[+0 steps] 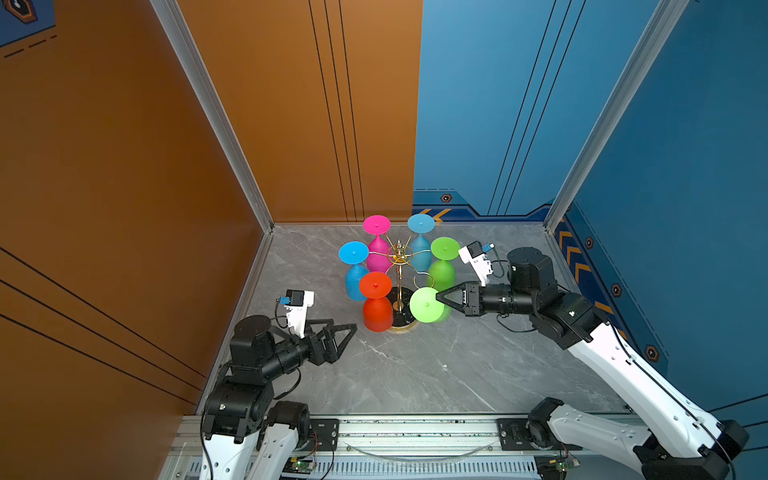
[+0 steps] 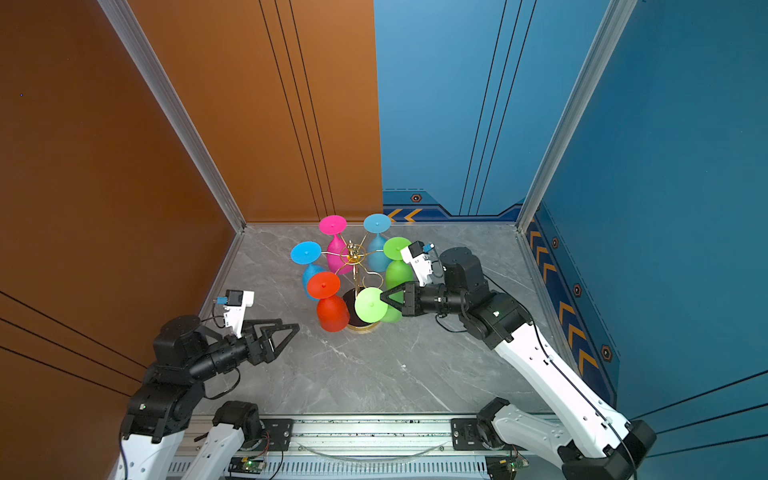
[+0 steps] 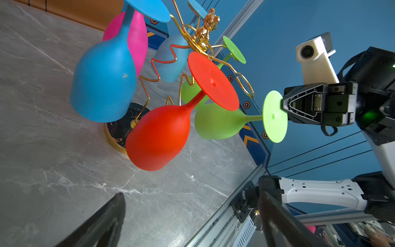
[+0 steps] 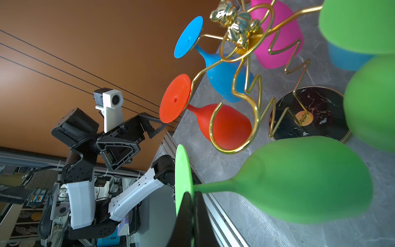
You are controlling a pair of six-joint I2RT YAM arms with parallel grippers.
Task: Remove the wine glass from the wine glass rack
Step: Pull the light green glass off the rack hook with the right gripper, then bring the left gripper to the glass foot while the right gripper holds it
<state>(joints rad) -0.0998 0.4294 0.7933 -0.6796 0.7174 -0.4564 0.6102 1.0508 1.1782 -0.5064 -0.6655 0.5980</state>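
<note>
One idle arm: left gripper [image 1: 345, 343] gaped wide, empty.
Rack: wine glass rack [image 1: 399, 254] carried five glasses.
Freed: light-green wine glass [image 1: 424, 305], just outside its loop.
Right side: right gripper [image 1: 438, 296] pinched shut on its foot.
Next, I'd say: draw clear, set down.

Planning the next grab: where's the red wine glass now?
In a top view the red wine glass hangs at the near left of the rack, beside the leftmost blue glass.

wine glass rack [image 1: 399, 272] on surface [image 1: 436, 365], mid-back | five glasses [image 1: 376, 309] hang around it | wine glass [image 1: 424, 306] front-right, in right pincer [image 1: 439, 296] | left pincer [image 1: 345, 326] front-left, apart
</note>
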